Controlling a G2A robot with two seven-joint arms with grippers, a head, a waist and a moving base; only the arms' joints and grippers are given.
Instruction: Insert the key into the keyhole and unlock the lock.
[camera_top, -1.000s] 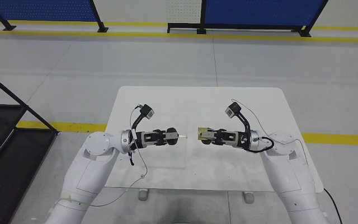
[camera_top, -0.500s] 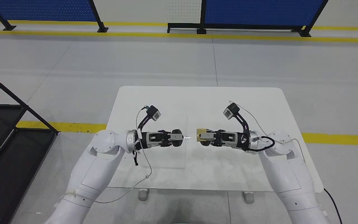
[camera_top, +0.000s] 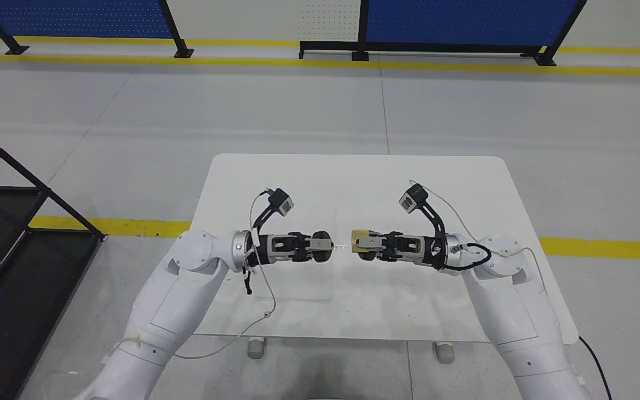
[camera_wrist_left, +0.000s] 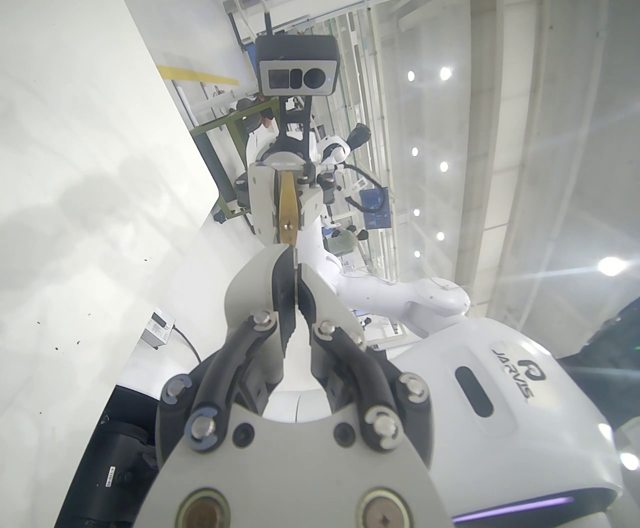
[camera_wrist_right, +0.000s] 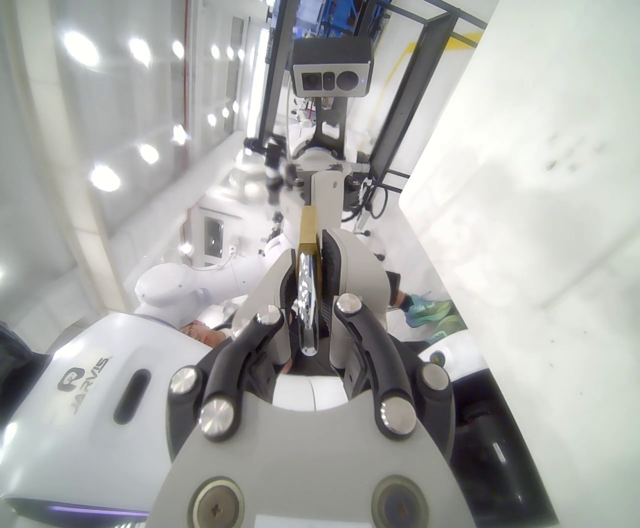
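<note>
Left hand (camera_top: 323, 243) has advanced, clamped on the key (camera_top: 341, 243), its tip just beside the lock (camera_top: 361, 240) gripped by right hand (camera_top: 374, 243).

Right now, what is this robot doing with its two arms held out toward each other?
It is trying to unlock a padlock in mid-air. Its left hand pinches a small key, and its right hand grips a brass padlock, both held above the white table. The key's tip is right at the padlock's face; whether it has entered the keyhole is too small to tell.
</note>
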